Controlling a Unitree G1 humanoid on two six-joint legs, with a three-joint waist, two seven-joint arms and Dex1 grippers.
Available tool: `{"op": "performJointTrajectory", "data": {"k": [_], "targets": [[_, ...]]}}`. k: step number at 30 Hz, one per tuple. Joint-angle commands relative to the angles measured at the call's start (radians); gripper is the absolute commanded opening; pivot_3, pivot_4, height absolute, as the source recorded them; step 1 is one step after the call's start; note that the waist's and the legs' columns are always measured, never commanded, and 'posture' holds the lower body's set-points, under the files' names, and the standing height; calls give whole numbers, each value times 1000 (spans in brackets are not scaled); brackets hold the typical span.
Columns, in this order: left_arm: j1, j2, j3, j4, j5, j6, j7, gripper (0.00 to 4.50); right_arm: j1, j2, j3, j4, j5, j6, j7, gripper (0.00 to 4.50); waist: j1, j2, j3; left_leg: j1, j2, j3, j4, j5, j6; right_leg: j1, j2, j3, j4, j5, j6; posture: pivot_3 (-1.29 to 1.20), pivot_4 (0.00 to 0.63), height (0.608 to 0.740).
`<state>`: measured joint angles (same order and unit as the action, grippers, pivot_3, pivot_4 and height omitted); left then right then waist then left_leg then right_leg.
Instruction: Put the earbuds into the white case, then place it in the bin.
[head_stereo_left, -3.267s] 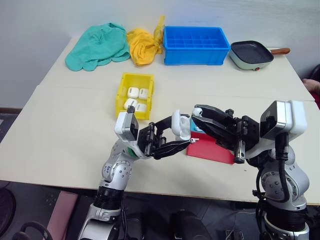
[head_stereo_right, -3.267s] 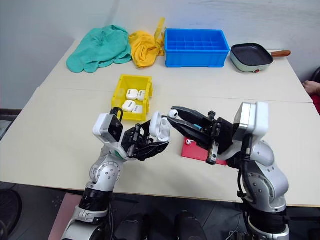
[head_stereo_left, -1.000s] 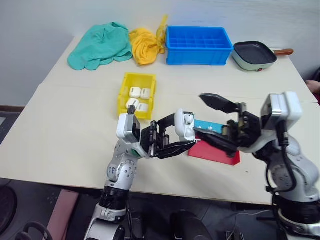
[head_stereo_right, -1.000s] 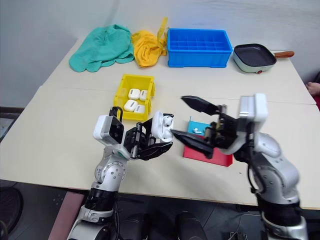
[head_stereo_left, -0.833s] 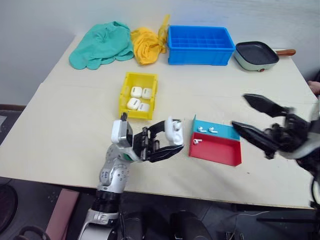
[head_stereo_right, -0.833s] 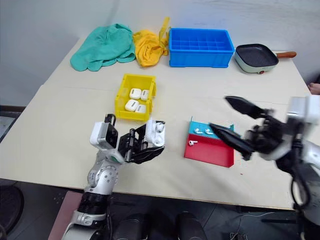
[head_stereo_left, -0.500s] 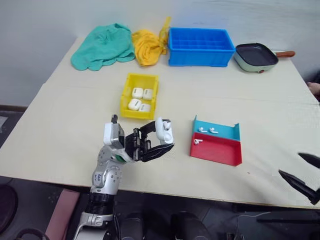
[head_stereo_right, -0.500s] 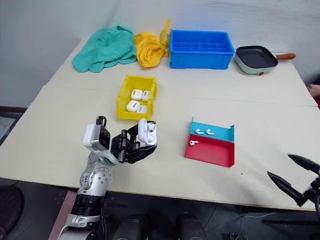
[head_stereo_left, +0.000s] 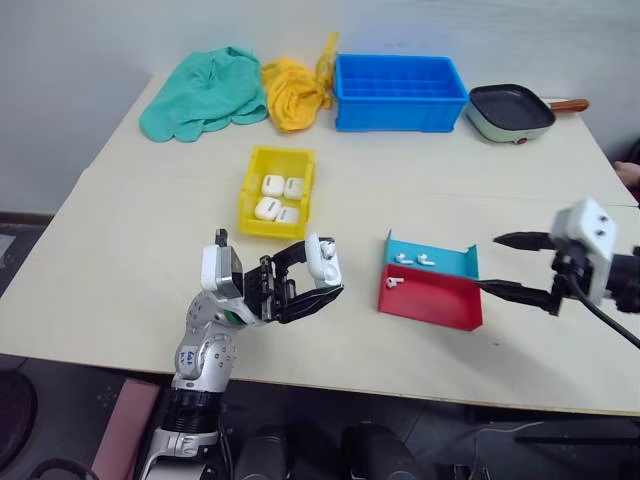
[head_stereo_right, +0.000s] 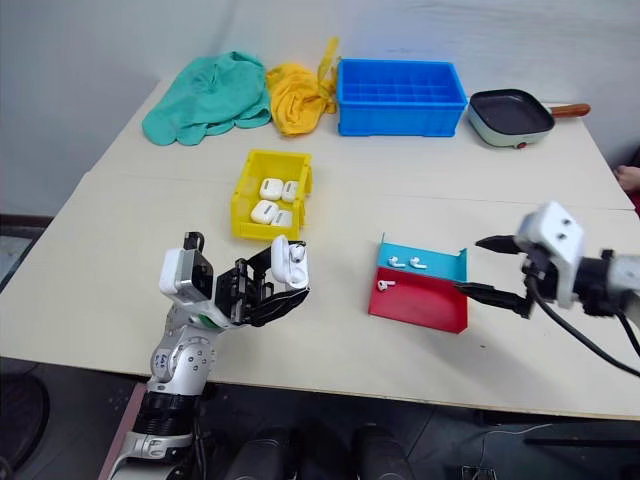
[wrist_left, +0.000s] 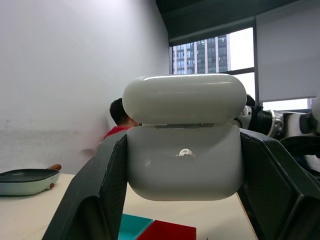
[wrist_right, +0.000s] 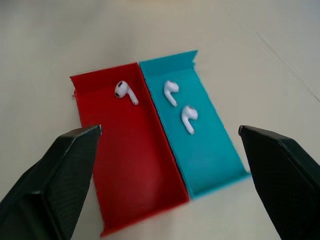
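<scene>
White case (head_stereo_left: 323, 262), lid hinged open, sitting upright above the table. Three white earbuds (wrist_right: 172, 92) lying in the trays: one in red, two in teal. Yellow bin (head_stereo_left: 250, 193) holding four cases.

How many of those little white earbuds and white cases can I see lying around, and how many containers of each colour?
Loose earbuds: 3, one in the red tray, two in the teal tray
White cases: 5, four in the yellow bin, one held in the left fingers
Yellow bin: 1
Blue crate: 1
Red tray: 1
Teal tray: 1
Total: 12
</scene>
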<state>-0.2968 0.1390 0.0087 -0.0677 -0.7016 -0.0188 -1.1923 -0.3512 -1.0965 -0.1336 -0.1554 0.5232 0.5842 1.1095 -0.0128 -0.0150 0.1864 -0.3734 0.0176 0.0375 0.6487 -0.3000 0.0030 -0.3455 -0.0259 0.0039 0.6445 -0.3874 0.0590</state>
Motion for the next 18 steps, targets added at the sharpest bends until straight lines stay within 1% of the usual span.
{"op": "performJointTrajectory", "data": {"k": [1,2,4,5,6,9,11,15,18], "targets": [[2,2,-10,-40,-11,5,4,2819,-156,26,133,47,-61,57,26,4107,5,0,0,-1,0,0,0,0,0,-1,0,0,0,0,0,0,150,740],[1,3,-9,-37,-12,7,2,2819,-226,56,181,86,-96,68,12,3902,7,0,0,-3,0,0,0,0,0,-2,0,0,-1,0,0,0,150,740],[-4,7,-7,-29,-14,9,-4,2819,-348,116,262,169,-164,85,-15,3190,8,0,0,-4,0,0,0,0,1,-4,-1,0,-1,0,0,0,150,740],[-6,8,-7,-27,-14,10,-5,2819,-383,133,285,196,-186,89,-17,2832,6,0,0,-4,0,0,1,0,1,-4,-1,0,0,0,0,0,150,740],[-6,9,-7,-29,-15,11,-6,2819,-425,148,337,229,-240,108,-28,2511,6,0,0,-5,0,0,1,0,0,-6,-1,0,1,0,0,0,150,740],[-1,10,-9,-36,-15,12,-4,2819,-503,189,437,293,-332,126,-25,2511,11,0,0,-12,0,-1,3,0,0,-16,-1,-1,8,0,0,0,150,740],[7,10,-11,-46,-14,11,0,2819,-538,215,476,326,-377,123,-23,2511,10,0,0,-18,0,0,5,0,-1,-22,-1,-1,13,0,0,0,150,740],[23,13,-12,-64,-15,12,8,2819,-577,247,509,357,-419,146,-1,2511,8,0,0,-25,0,0,8,0,-1,-30,-1,-2,18,0,1,0,150,740],[36,14,-15,-79,-12,12,17,2819,-581,240,537,343,-448,173,27,2511,8,0,0,-26,0,-1,9,0,-1,-30,-1,-3,18,0,1,0,150,740]]}}
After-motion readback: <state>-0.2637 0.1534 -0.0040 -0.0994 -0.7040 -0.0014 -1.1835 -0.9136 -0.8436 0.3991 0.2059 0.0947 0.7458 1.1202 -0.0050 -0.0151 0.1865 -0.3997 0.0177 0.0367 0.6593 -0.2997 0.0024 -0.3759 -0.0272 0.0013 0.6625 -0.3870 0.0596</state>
